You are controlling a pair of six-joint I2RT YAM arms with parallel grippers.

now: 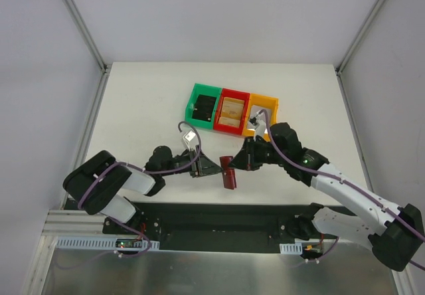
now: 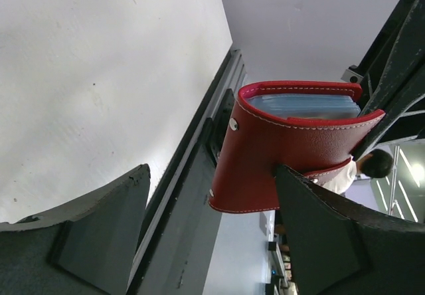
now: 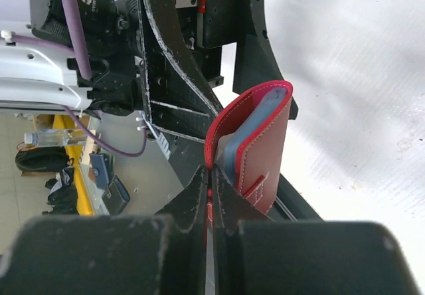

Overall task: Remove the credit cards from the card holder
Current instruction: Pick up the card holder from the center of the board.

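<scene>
Currently the holder (image 1: 228, 175) is on the near side of the red bin (image 1: 229, 130), twd the arm bases, held on edge. It's up off the table (image 1: 133, 109)

R gripper (image 3: 210, 175), also near side of the red bin & slightly to its right, is pinched tight on the holder's outer flap; a thin red edge shows btw its fingers (image 3: 192, 202). Stitched strap tab (image 3: 260, 187) sits just right of that pinch in R wrist view

L gripper (image 2: 212, 172), near side of the red bin & off to its left, has its jaws spread wide. In L wrist view the holder sits btw them: its lower corner overlaps one finger (image 2: 319, 228), while the other finger (image 2: 99, 228) is well apart from it. Can't tell if there's real contact

Grey-blue sleeves (image 2: 302, 105) are packed inside the red cover w/ only their edges showing, all tucked in. Small silver snap (image 2: 234, 123) on the cover's side

Green bin (image 1: 199, 88) is just left of the red bin, yellow bin (image 1: 265, 99) just right, all 3 touching in a row
</scene>
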